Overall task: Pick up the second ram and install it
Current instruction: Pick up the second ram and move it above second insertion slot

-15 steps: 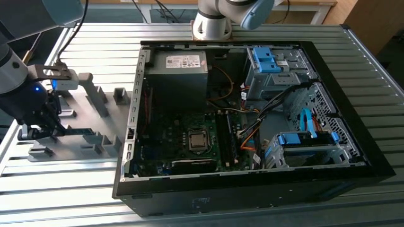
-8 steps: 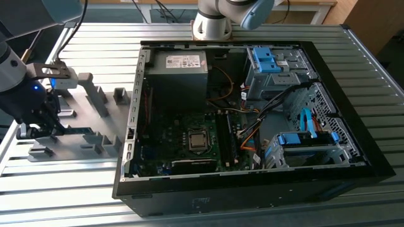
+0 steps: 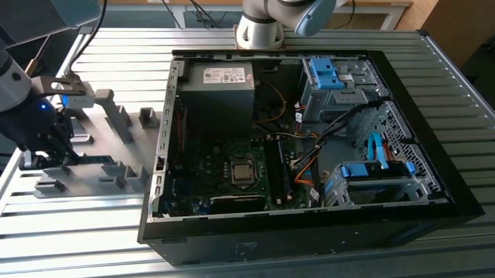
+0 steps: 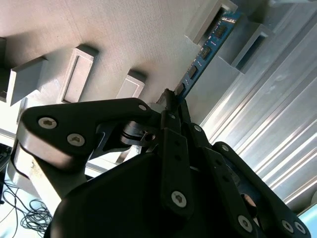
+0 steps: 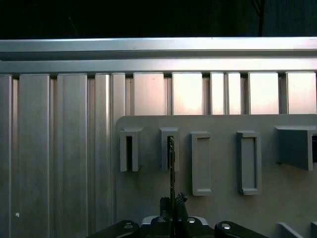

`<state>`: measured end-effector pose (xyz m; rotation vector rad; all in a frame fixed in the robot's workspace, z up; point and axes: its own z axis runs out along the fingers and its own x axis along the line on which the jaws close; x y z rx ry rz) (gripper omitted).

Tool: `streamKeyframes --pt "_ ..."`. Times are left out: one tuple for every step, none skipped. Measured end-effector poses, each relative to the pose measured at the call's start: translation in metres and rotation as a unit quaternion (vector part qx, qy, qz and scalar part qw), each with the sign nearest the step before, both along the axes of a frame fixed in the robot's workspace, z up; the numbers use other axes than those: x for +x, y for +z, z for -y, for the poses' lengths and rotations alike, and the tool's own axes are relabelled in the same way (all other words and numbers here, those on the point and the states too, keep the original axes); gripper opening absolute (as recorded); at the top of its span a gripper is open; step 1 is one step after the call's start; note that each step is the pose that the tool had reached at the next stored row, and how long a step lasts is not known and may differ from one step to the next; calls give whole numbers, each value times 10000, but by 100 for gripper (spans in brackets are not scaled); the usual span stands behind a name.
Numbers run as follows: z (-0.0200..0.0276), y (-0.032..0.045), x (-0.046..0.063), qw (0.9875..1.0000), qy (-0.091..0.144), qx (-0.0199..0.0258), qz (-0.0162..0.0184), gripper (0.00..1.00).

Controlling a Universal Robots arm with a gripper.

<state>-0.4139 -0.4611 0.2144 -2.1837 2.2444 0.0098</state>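
I read pincer (image 4: 171, 103) clenched on second ram (image 4: 208, 47); far end sits in fixture slot (image 5: 164, 148), holding strip edge-on.

The gripper (image 4: 171, 101) hides one end of the second ram (image 4: 205, 52).

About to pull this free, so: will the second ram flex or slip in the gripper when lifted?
Probably stiff: the second ram runs straight from the gripper to its slot in the grey fixture. Likely light, as it looks thin edge-on in the first wrist view. It could pivot or slip, since the gripper pinches a small patch of flat board.
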Motion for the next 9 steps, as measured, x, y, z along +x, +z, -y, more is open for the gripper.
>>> streamKeyframes --pt "0 3 0 10000 0 0 0 14" --pt "0 6 0 10000 0 0 0 14" --pt "0 10 0 10000 0 0 0 14" --pt "0 13 0 10000 0 0 0 14" --pt "0 15 0 10000 0 0 0 14" --pt "0 19 0 10000 0 0 0 14" --pt "0 23 0 10000 0 0 0 14" --pt "0 28 0 10000 0 0 -1 14" --pt "0 33 0 10000 0 0 -1 14"
